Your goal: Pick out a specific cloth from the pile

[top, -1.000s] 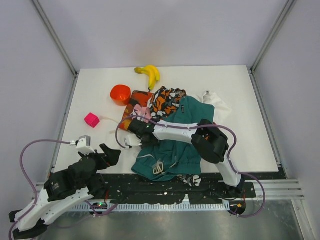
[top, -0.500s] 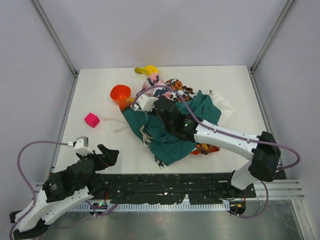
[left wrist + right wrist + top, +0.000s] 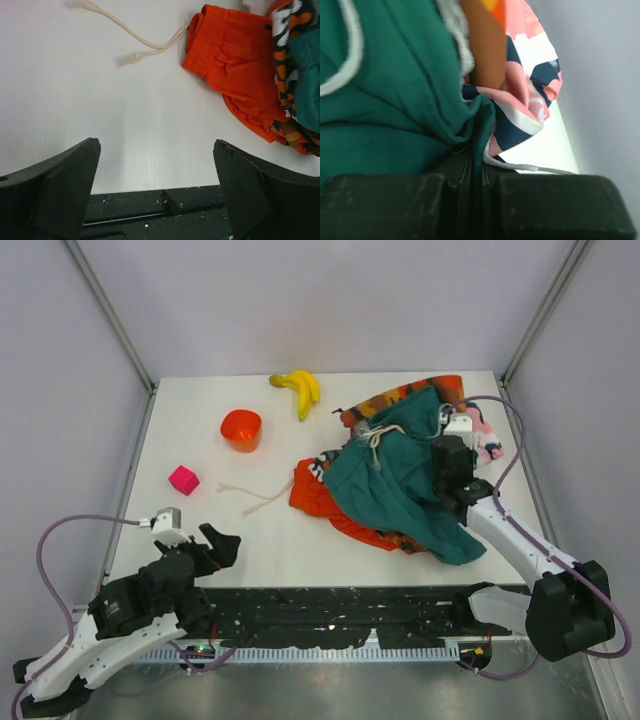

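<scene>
The plain orange-red cloth [image 3: 312,492] lies at the pile's left edge, partly under the teal drawstring garment [image 3: 395,480]; it also shows in the left wrist view [image 3: 235,70]. The pile [image 3: 400,400] of teal, patterned, pink and white fabric lies at the right of the table. My right gripper [image 3: 452,455] is shut on the teal garment [image 3: 395,100], with pink-navy fabric [image 3: 525,100] beside it. My left gripper [image 3: 222,545] is open and empty near the table's front left edge, well left of the cloth.
A banana [image 3: 300,390] lies at the back. An orange bowl [image 3: 241,429] and a pink cube [image 3: 183,480] sit on the left. A loose cream cord [image 3: 255,495] lies left of the cloth. The right wall is close to my right gripper.
My right arm has swung from the centre-left to the right, dragging the teal garment and pile with it. The orange-red cloth is now uncovered at the left. The left arm barely moved.
</scene>
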Tool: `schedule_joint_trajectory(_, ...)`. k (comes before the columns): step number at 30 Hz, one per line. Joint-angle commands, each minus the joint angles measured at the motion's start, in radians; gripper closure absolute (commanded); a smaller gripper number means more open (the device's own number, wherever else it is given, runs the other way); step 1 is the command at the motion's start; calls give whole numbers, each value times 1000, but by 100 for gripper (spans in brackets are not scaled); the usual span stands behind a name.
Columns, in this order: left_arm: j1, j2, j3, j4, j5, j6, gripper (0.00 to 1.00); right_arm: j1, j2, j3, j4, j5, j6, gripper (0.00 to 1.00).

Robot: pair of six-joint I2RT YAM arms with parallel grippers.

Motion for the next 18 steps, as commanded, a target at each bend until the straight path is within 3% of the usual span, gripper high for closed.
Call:
schedule_joint_trajectory(1, 0, 86, 16, 160, -11, 37, 0, -132, 48, -75, -181, -98, 295, 95)
schedule_joint_trajectory(9, 2, 292, -55, 512, 114, 112, 0, -130, 180, -9, -224, -141, 284, 93)
schedule_joint_trajectory(13, 35, 509, -59, 740, 231, 156, 0, -132, 177, -12, -221, -139, 280, 91)
schedule_joint_trajectory(18, 167, 842, 20, 938, 444, 158, 0, -132, 163, -20, -211, -147, 275, 86)
